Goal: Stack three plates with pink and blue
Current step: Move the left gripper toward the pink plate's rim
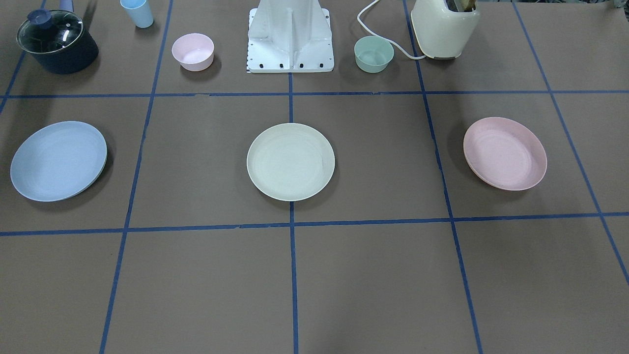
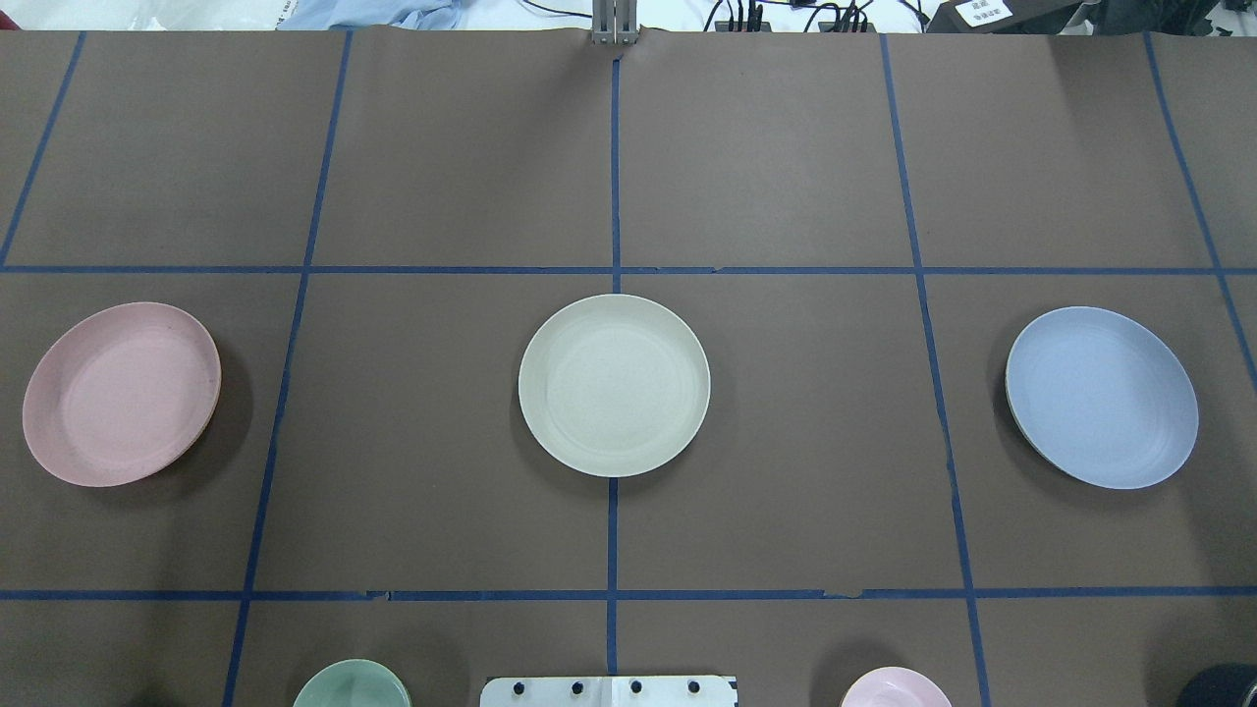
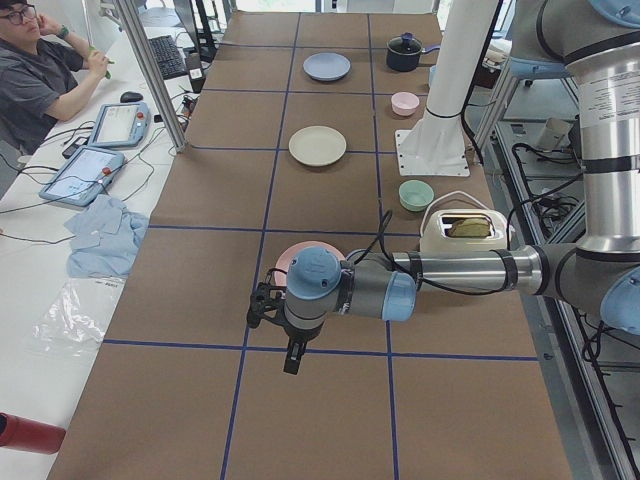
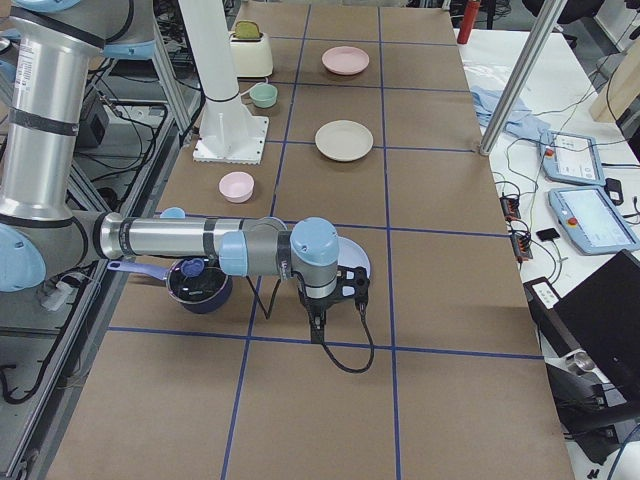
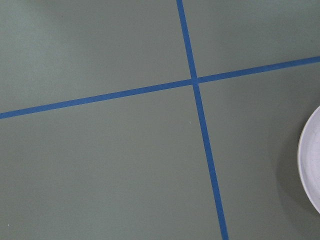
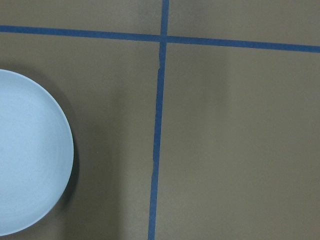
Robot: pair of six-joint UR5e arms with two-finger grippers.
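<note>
Three equal plates lie apart in a row on the brown table. The cream-white plate (image 1: 290, 161) (image 2: 614, 385) is in the middle. The pale pink plate (image 1: 504, 153) (image 2: 121, 393) is on my left side, the light blue plate (image 1: 58, 161) (image 2: 1101, 397) on my right side. My left gripper (image 3: 258, 308) hovers just past the pink plate (image 3: 300, 250), whose rim shows in the left wrist view (image 5: 312, 160). My right gripper (image 4: 355, 285) hovers past the blue plate; the plate shows in the right wrist view (image 6: 25, 155). I cannot tell whether either gripper is open or shut.
Near the robot base (image 1: 290, 39) stand a small pink bowl (image 1: 192, 51), a mint-green bowl (image 1: 374, 54), a dark lidded pot (image 1: 56, 42), a blue cup (image 1: 137, 12) and a cream toaster (image 1: 444, 27). An operator (image 3: 40, 70) sits across the table.
</note>
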